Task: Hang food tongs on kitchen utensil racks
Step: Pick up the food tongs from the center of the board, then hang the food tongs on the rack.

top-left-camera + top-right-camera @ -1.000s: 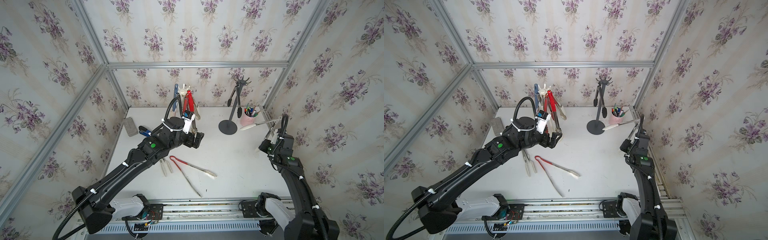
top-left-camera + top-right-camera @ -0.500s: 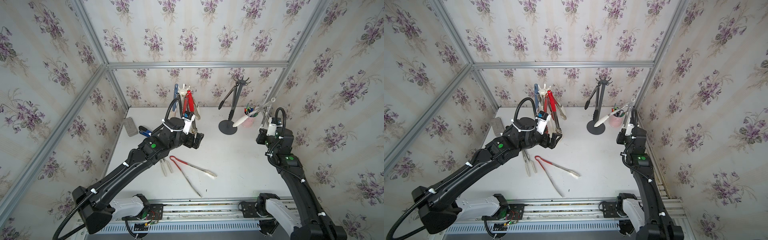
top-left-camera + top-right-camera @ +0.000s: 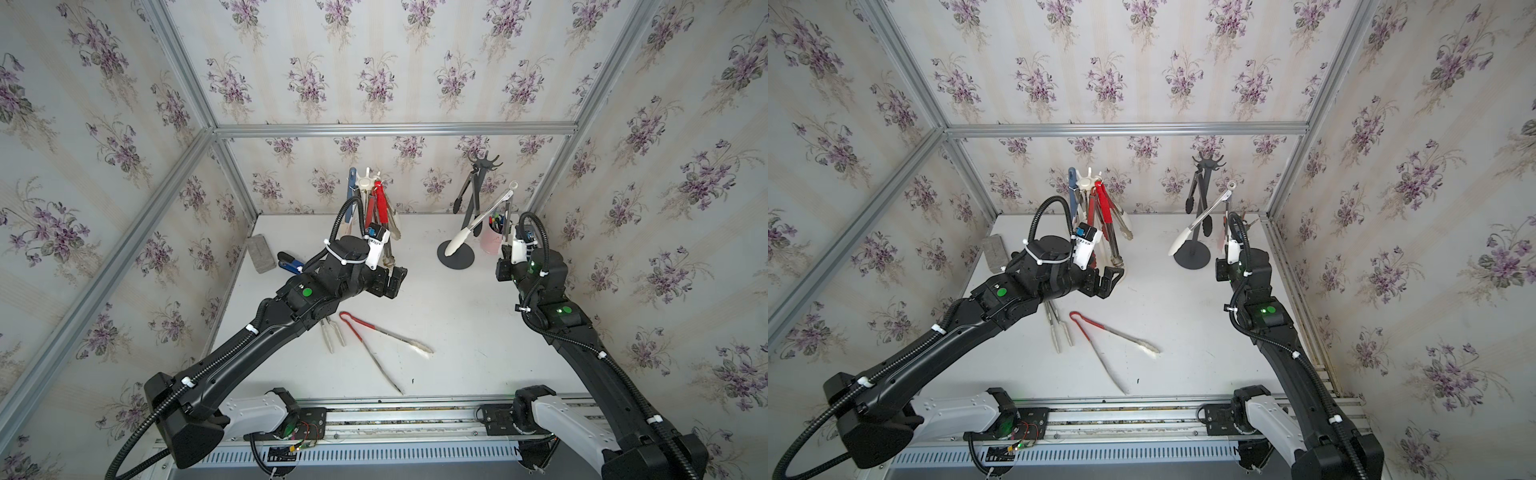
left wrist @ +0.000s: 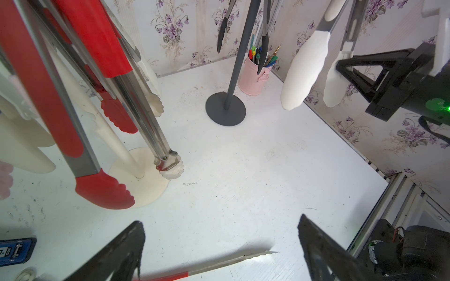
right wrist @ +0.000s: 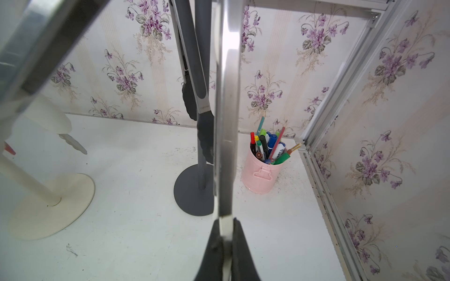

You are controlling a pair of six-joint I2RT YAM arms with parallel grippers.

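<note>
From where I stand, the job looks past halfway but not finished. The white rack (image 3: 365, 182), at the far edge of the desk (image 3: 457, 332) left of middle, already carries a crowded bunch: red tongs (image 3: 379, 203), a blue-grey pair (image 3: 352, 178) and some pale-tipped steel ones hang from its arms. The dark rack (image 3: 484, 160), towards the far right corner, has only black tongs (image 3: 463, 191) hanging on it.

The right gripper (image 5: 226, 231) is clamped on one steel arm of the white-tipped tongs (image 3: 457, 243). It holds them in the air just beside the dark rack, with the ring end up near the hooks and the white tips pointing down. As far as I can tell the ring is not over a hook yet, so I would call this pair mid-delivery. The pen cup (image 3: 492, 241) stands close by, near that same far right corner.

The left gripper (image 3: 394, 282) hangs with its jaws wide apart and empty, just in front of the white rack's dangling tips.

Two pairs remain on the desk. The red-handled tongs (image 3: 361, 324) lie splayed near the middle of the front edge. A small white-tipped pair (image 3: 330, 343) sits just beside them, partly under the left arm. Those, plus the held pair, seem to be what is left.
</note>
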